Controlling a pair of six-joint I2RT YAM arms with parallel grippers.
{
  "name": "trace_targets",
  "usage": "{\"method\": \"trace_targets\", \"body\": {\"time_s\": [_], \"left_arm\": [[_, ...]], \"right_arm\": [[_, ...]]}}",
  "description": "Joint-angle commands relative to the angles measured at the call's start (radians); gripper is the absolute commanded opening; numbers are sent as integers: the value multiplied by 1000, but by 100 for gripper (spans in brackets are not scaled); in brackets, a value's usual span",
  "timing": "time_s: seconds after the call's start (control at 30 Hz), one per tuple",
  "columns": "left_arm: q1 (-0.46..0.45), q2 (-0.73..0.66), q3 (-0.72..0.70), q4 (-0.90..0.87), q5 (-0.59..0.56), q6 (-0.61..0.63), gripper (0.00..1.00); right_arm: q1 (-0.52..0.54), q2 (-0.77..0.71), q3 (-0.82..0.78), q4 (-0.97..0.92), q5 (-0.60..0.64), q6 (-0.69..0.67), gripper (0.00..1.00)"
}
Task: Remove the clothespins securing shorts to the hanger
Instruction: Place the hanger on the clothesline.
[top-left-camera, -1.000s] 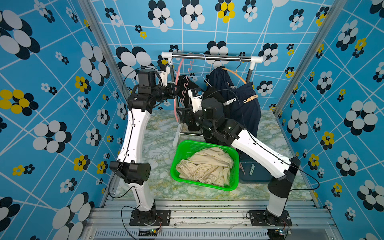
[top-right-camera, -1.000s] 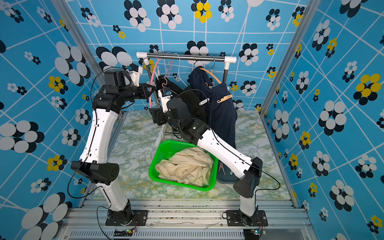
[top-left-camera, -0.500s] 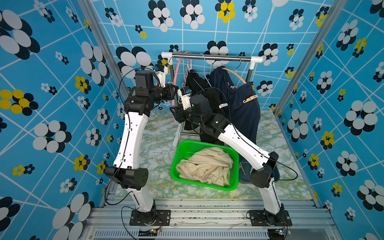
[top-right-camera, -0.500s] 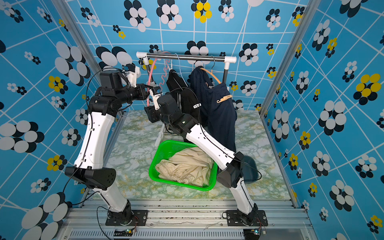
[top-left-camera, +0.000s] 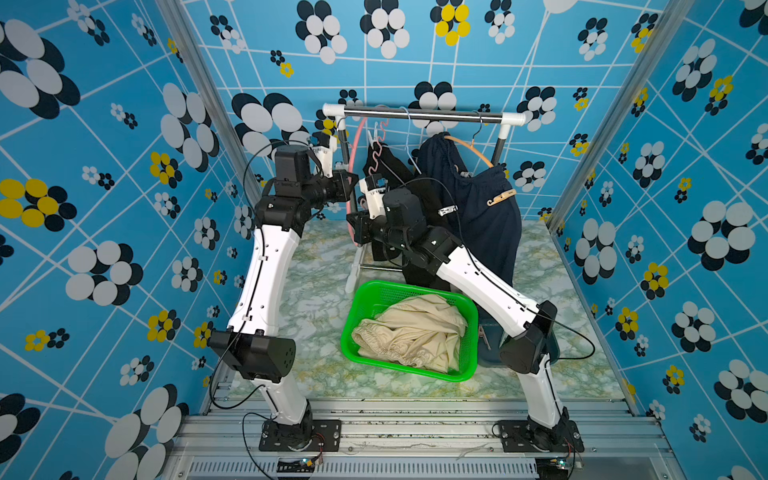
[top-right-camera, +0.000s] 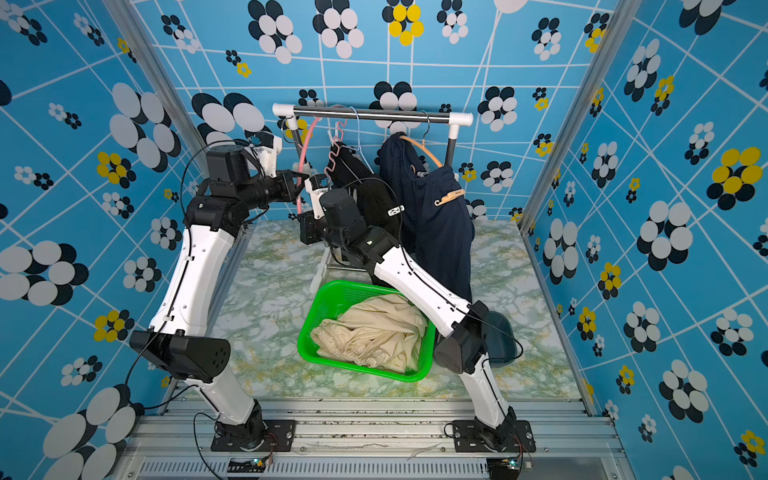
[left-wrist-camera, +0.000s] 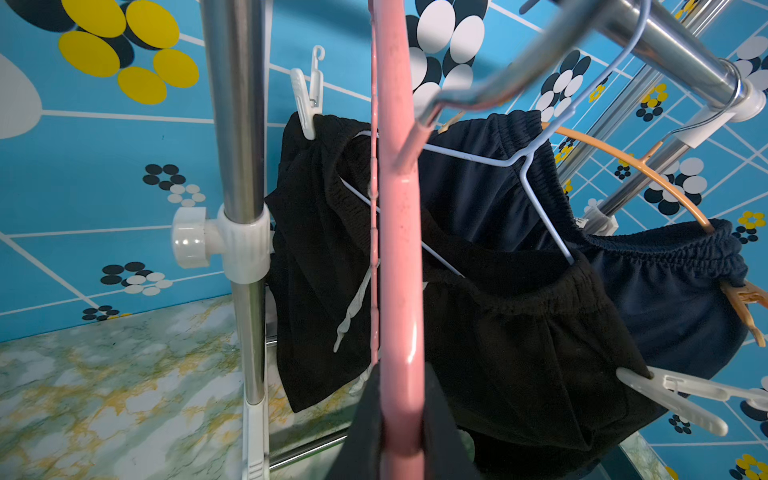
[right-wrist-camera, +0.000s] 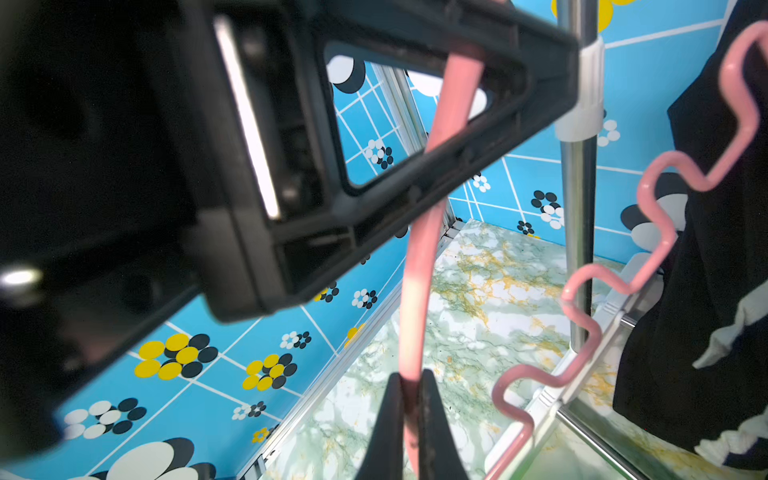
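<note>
An empty pink hanger (left-wrist-camera: 399, 249) (right-wrist-camera: 419, 291) hangs at the rail's left end. My left gripper (left-wrist-camera: 401, 436) (top-left-camera: 351, 187) is shut on its bar. A little lower, my right gripper (right-wrist-camera: 411, 415) (top-left-camera: 354, 228) is shut on the same bar. Black shorts (left-wrist-camera: 519, 353) (top-left-camera: 388, 166) hang on a pale wire hanger (left-wrist-camera: 528, 166), pinned by a white clothespin (left-wrist-camera: 305, 95) and another white clothespin (left-wrist-camera: 681, 399) (top-left-camera: 446, 210). Navy shorts (left-wrist-camera: 673, 299) (top-left-camera: 486, 220) hang on an orange hanger, held by a tan clothespin (left-wrist-camera: 744, 307) (top-left-camera: 500, 197). Beige shorts (top-left-camera: 411, 328) lie in the basket.
The green basket (top-left-camera: 357, 307) stands on the marbled table in front of the rack. The rack's rail (top-left-camera: 419, 113) runs along the back, with a steel post (left-wrist-camera: 239, 124) close to the pink hanger. A dark bin (top-right-camera: 500, 332) sits behind my right arm.
My right gripper has swung left to the pink hanger and its jaws have closed on the bar. The left gripper has kept its hold on the hanger.
</note>
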Motion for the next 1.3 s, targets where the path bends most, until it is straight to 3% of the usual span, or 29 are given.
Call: {"method": "trace_targets", "body": {"time_s": [0.0,0.33,0.6,0.73,0.83,0.9,1.07,1.27], "left_arm": [[-3,-54,-27,65,35,-24,12],[6,-117,-166,124,72,-31,31],[20,-157,-256,178,89,-56,0],[12,-174,-256,197,50,-28,0],[-25,-195,-239,159,-87,79,0],[-63,-200,-206,100,-232,177,0],[-121,-148,-76,-49,-456,330,0],[-137,-87,37,-125,-538,393,0]], "right_arm": [[-9,0,-12,106,-32,53,0],[-16,2,-11,142,-46,66,0],[-16,6,-9,146,-54,62,0],[-17,5,-8,143,-64,65,0],[-17,-4,-9,127,-84,67,1],[-16,-22,-25,107,-94,74,13],[-17,-136,-184,110,-93,91,38],[-16,-359,-510,161,-38,109,54]]}}
